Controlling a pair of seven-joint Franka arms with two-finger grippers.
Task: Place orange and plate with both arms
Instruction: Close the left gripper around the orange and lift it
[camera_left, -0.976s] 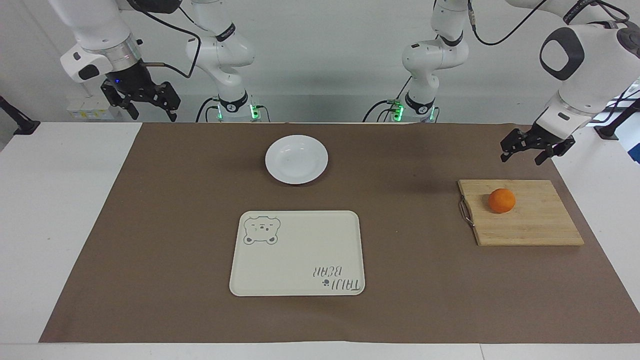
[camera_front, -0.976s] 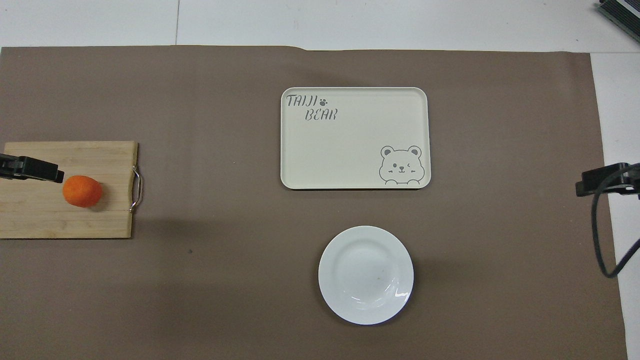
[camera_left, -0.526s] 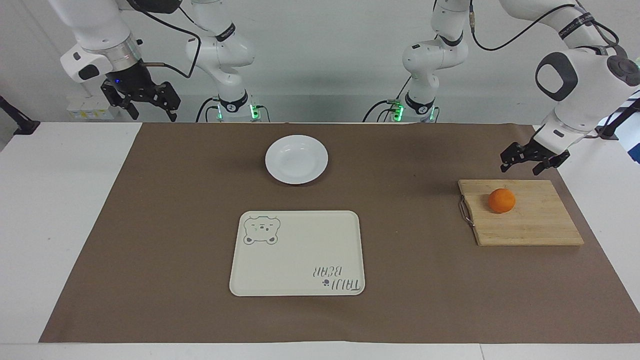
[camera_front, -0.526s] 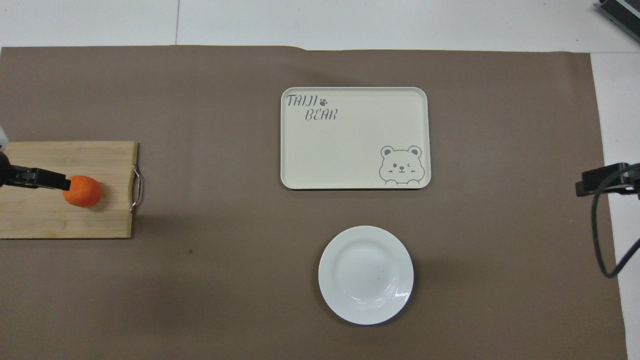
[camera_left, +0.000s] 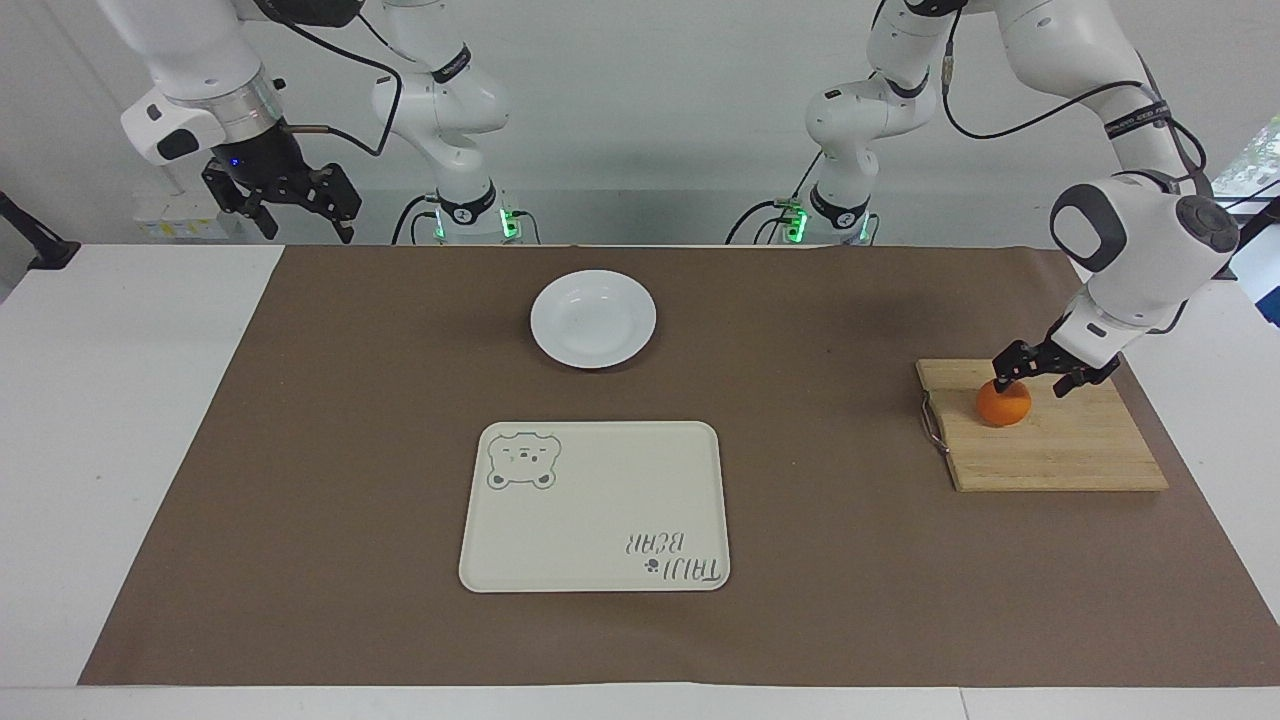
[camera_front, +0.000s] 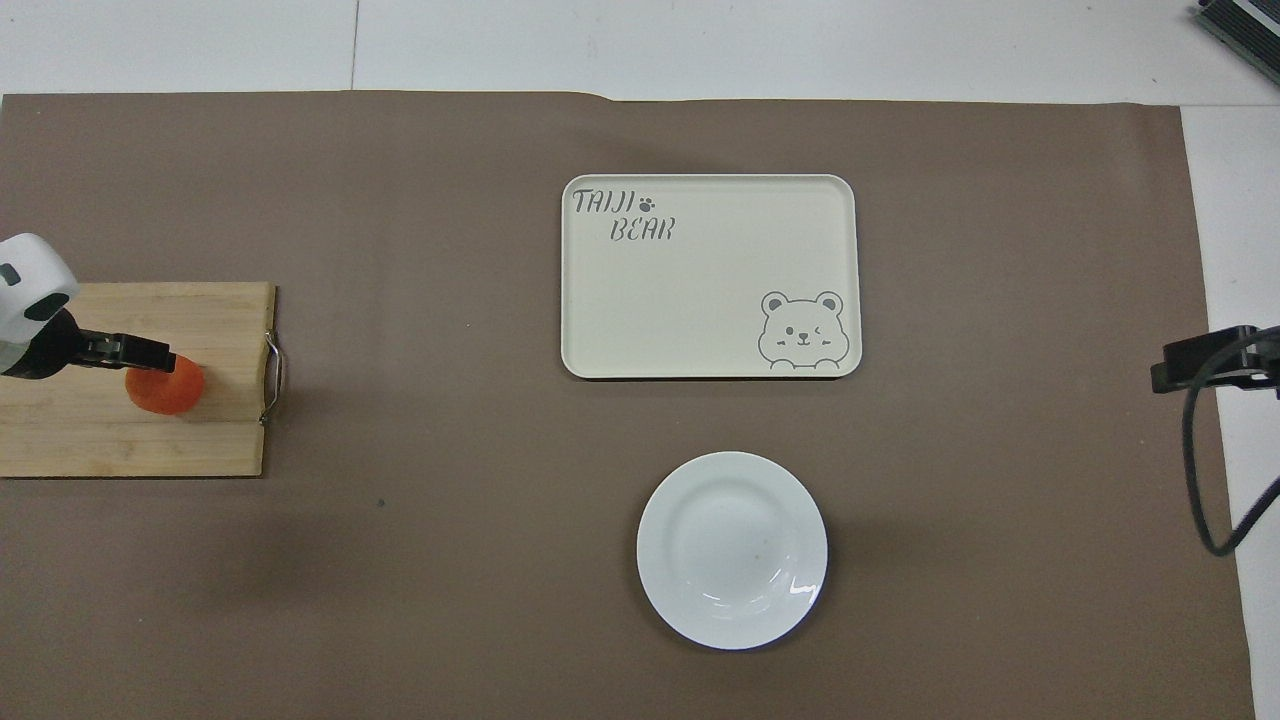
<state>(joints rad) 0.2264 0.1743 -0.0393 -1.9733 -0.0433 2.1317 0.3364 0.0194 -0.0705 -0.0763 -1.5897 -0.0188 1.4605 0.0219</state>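
Orange (camera_left: 1003, 405): on board (camera_left: 1060, 445)
Left claw (camera_left: 1031, 373): open, over orange
Right claw (camera_left: 290, 205): open, waiting
Plate (camera_left: 593, 318): beside tray (camera_left: 594, 507)

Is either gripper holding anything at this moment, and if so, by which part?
Nothing is held. The left gripper is open just above the orange on the cutting board; the right gripper waits open, empty.

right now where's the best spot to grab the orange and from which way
Grip the orange across its widest middle, coming straight down from above. It is round and sits free on the flat cutting board, so its sides are clear. The left gripper is open, already over it.
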